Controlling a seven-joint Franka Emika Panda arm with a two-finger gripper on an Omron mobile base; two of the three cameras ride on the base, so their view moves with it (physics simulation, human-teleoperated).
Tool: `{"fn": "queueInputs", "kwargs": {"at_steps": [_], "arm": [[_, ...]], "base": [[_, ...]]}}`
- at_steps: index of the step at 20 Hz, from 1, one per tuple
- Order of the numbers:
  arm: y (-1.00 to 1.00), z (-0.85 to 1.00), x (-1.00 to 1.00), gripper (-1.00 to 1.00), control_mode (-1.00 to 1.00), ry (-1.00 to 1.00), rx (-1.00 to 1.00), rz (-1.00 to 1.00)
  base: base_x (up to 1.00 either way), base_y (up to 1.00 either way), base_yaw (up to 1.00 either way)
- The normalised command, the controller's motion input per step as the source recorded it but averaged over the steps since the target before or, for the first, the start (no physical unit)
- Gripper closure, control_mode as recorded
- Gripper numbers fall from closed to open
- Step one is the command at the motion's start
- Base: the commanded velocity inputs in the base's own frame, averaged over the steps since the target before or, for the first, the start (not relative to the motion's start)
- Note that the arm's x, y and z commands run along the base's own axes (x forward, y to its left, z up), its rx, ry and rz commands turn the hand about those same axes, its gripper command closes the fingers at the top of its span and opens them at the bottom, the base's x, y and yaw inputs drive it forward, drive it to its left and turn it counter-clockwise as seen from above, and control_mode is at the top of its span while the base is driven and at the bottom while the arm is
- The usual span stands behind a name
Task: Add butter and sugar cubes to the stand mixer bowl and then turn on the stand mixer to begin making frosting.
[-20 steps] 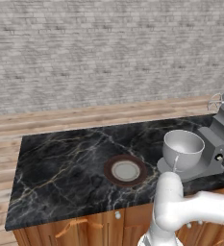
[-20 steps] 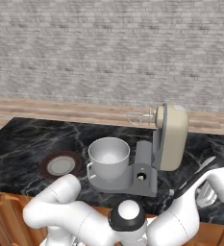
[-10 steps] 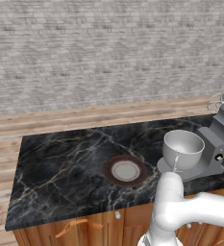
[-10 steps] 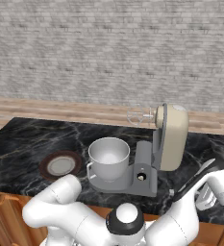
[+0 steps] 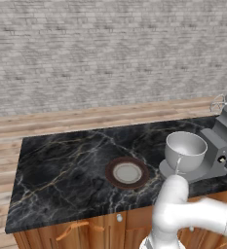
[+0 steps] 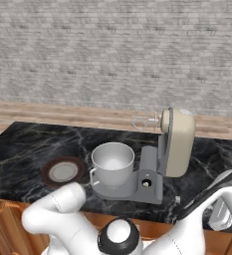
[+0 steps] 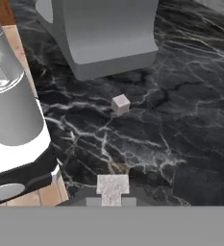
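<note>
Hand view: the gripper (image 7: 113,192) is clamped on a pale sugar cube (image 7: 113,184) low over the black marble counter (image 7: 180,120). A second cube (image 7: 120,104) lies loose ahead of it, just short of the stand mixer's grey base (image 7: 108,38), which blocks the straight way on.

Left base view: the stand mixer bowl (image 5: 185,150) sits on the stand mixer (image 5: 217,151) at the counter's right end, empty as far as I can tell. A brown-rimmed plate (image 5: 127,172) lies just to its left.

Right base view: the bowl's mouth stands open left of the cream head (image 6: 178,142), whisk (image 6: 143,120) tilted up clear of it. The held cube probably has to rise over the rim and cross the mixer. I cannot make out the butter.
</note>
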Motion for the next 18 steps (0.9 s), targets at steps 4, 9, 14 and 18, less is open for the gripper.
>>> {"fn": "queueInputs", "kwargs": {"at_steps": [4, 9, 14, 18], "arm": [[0.65, 0.61, -0.67, 1.0, -1.0, -0.1, -0.12, 0.0], [0.83, 0.55, -0.61, 1.0, -1.0, -0.06, -0.12, 0.0], [0.93, 0.56, -0.61, 1.0, -1.0, -0.05, -0.13, 0.0], [1.0, 0.61, -0.51, 1.0, -1.0, -0.03, -0.16, 0.0]], "base": [[0.0, 0.0, 0.0], [0.0, 0.0, 0.0], [0.0, 0.0, 0.0], [0.0, 0.0, 0.0]]}}
